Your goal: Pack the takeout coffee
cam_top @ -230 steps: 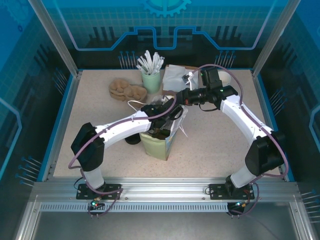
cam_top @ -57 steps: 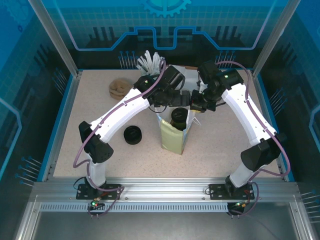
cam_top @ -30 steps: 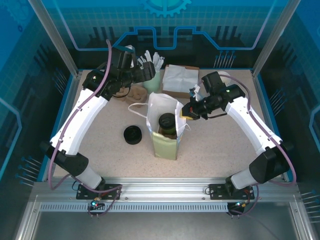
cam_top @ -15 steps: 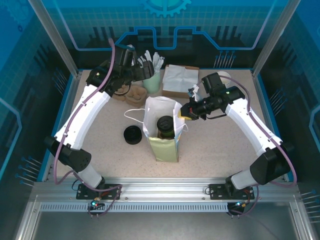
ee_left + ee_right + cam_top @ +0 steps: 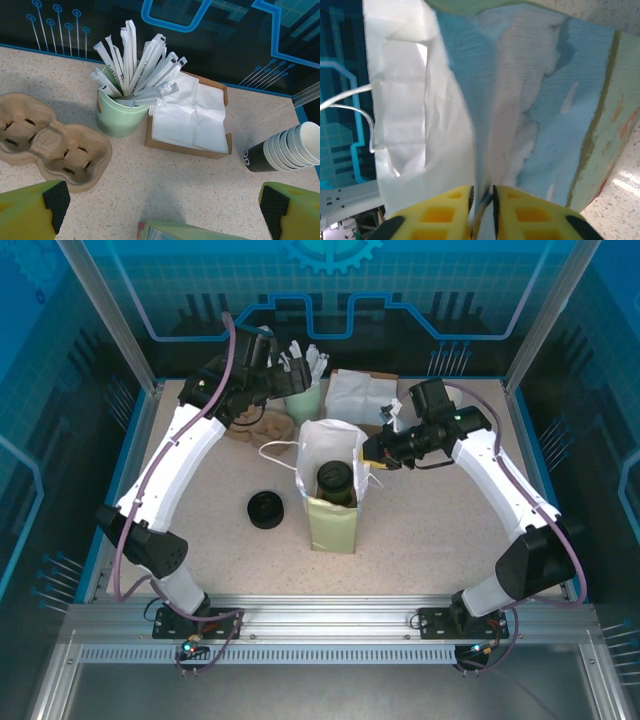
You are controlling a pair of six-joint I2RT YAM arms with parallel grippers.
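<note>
Top external view: dark-lidded coffee cup [image 5: 334,483] is sat inside the white-and-green paper bag [image 5: 333,530], the bag's rim pinched by right end effector [image 5: 372,462]. Left end effector [image 5: 160,210] is spread wide near green straw-filled cup [image 5: 120,117]; a straw likely gets picked next.

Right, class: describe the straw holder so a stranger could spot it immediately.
Look to the table's far edge, behind the standing paper bag. Between the moulded pulp carrier and the brown napkin box stands a pale green cup. It alone bristles with white wrapped straws.
</note>
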